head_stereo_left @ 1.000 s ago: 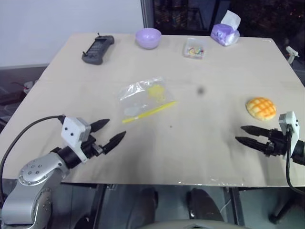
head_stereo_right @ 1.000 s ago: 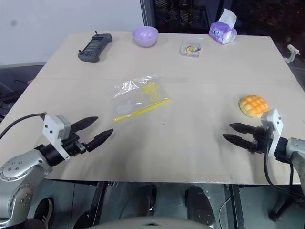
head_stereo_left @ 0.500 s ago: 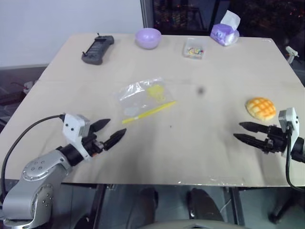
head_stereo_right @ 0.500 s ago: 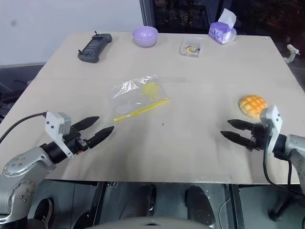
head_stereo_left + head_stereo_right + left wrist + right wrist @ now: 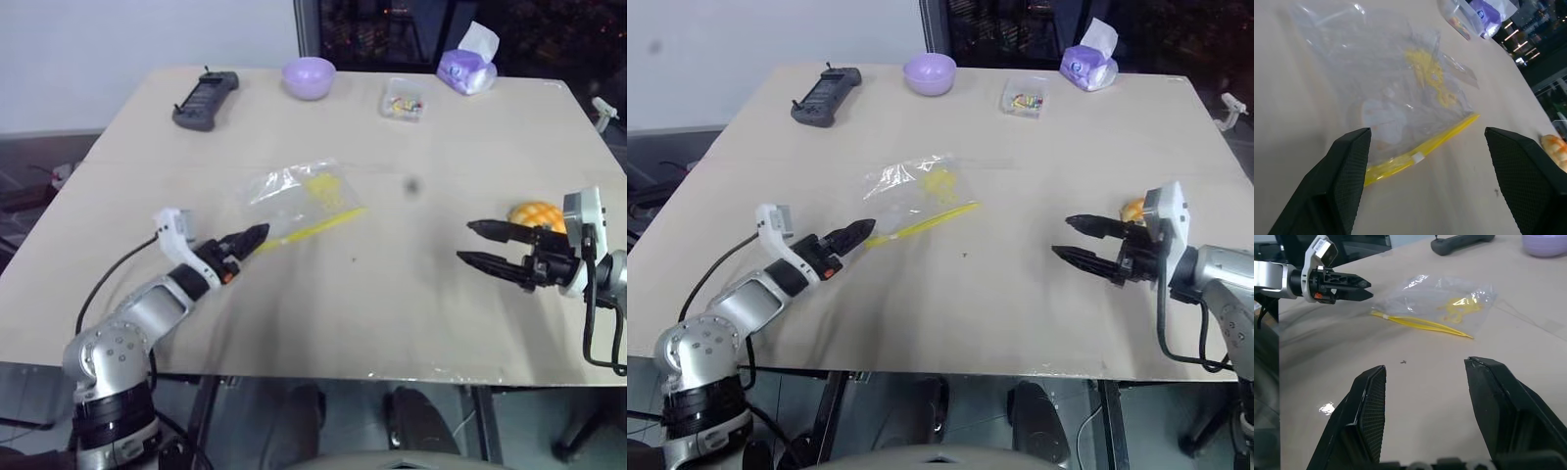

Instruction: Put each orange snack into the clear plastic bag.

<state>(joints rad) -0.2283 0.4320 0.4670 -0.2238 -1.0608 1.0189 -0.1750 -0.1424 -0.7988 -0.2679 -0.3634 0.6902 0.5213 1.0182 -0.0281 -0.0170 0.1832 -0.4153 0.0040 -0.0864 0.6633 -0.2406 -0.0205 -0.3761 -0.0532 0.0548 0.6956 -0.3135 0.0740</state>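
— Where's the clear plastic bag (image 5: 294,199)?
— Mid-worktop (image 5: 392,294), crinkled, yellow strip toward the left tool (image 5: 253,238), fingers apart.
— The orange snack (image 5: 535,212)?
— Crosshatched bun, behind the right tool (image 5: 477,245), also apart, empty.

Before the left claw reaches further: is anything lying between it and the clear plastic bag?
No. Left wrist view shows bare table between the open left claw and clear plastic bag.

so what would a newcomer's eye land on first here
The crinkly clear plastic bag with its yellow sealing strip lies mid-table, the left gripper open at its near corner. By the right edge, the round orange-yellow crosshatched bun sits partly hidden behind the open, empty right gripper.
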